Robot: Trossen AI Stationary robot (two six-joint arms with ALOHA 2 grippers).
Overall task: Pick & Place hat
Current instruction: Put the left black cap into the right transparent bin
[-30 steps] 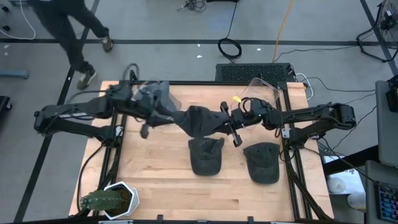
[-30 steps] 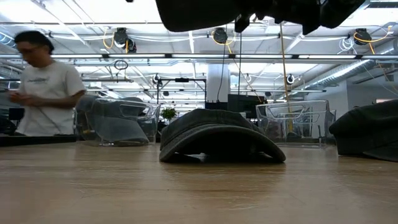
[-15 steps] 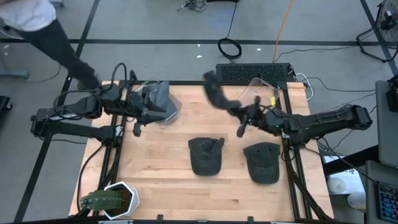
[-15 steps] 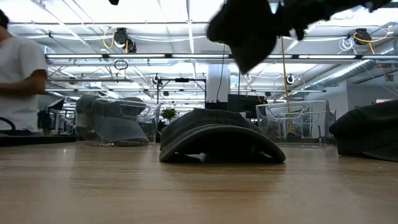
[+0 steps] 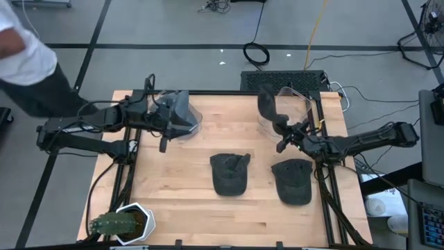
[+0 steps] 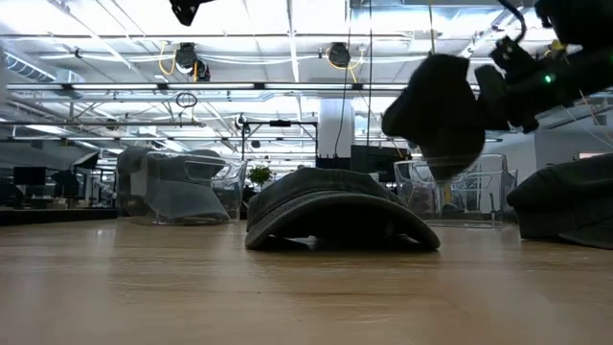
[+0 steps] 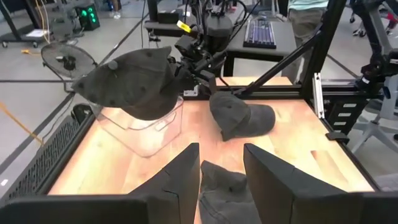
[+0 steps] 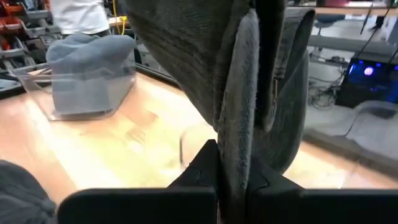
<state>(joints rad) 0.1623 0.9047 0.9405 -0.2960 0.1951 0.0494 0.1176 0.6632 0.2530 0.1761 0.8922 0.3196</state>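
High view: right gripper (image 5: pixel 283 132) pinches a dark hat (image 5: pixel 269 107), dangling it above the clear right bin (image 5: pixel 300 104); left gripper (image 5: pixel 164 136), fingers parted and empty, hovers beside the left bin (image 5: pixel 194 118) stuffed with grey hats (image 5: pixel 175 107).

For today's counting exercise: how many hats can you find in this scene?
3, not counting any inside the left bin: one hat at table centre, another to its right, a third held by the right gripper over the clear bin.

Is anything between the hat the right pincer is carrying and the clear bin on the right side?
Nothing visible. The right pincer holds the hat in the air right above the clear bin, whose open top looks unobstructed.
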